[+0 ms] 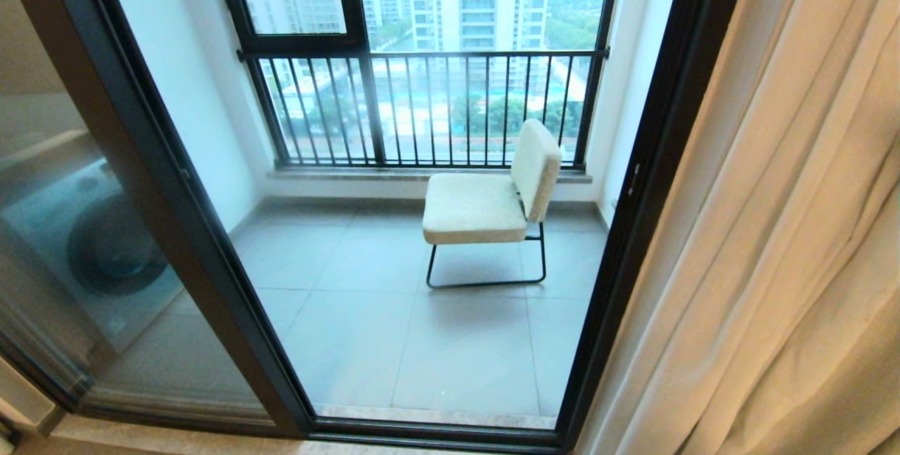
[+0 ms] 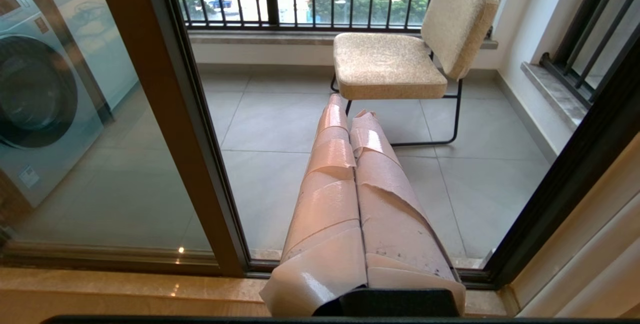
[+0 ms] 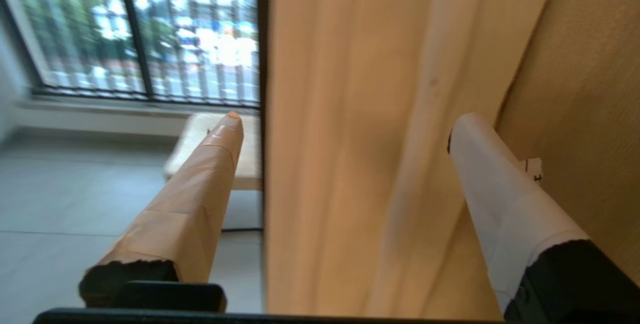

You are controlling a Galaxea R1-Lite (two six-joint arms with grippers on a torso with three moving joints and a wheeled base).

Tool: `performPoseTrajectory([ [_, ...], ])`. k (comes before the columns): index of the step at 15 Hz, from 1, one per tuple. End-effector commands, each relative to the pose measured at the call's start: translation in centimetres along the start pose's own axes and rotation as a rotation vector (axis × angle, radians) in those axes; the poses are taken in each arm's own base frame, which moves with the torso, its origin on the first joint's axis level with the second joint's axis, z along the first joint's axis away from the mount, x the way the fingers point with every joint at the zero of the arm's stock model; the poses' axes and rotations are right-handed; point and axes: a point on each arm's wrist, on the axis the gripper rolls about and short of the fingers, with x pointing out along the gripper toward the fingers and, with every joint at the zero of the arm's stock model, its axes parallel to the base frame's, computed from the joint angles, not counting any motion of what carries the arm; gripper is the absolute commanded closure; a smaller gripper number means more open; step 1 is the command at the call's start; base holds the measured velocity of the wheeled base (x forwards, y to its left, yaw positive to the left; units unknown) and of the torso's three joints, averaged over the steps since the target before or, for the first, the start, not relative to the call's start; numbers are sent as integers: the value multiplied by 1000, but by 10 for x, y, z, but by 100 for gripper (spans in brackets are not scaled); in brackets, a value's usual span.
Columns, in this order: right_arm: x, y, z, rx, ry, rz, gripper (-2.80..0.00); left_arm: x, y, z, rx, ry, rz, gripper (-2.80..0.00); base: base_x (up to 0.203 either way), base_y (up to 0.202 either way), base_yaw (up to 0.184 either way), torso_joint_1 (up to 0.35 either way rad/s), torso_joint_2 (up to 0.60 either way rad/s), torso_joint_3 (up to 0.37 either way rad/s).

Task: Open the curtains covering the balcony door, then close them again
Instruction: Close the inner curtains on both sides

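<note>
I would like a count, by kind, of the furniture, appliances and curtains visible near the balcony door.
Chair: 1
Washing machine: 1
Curtains, gathered on one side: 1
Total: 3

No legible text, brand or number. The washer carries a small white sticker low on its front panel and a control panel above its drum; markings on both are unreadable.
</note>
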Motion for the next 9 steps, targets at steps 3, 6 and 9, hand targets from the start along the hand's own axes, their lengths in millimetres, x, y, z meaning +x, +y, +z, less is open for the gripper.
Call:
performPoseTrajectory([
  [3, 32, -8, -1, -12, 43, -40, -280, 0, 0, 0, -1, -1, 0, 0, 0, 0, 0, 0, 0, 0],
  [6, 58, -12, 0, -12, 33, -45, -280, 0, 0, 0, -1, -1, 0, 0, 0, 0, 0, 0, 0, 0],
  [9, 85, -15, -2, -13, 6, -49, -280, 0, 0, 0, -1, -1, 0, 0, 0, 0, 0, 0, 0, 0],
])
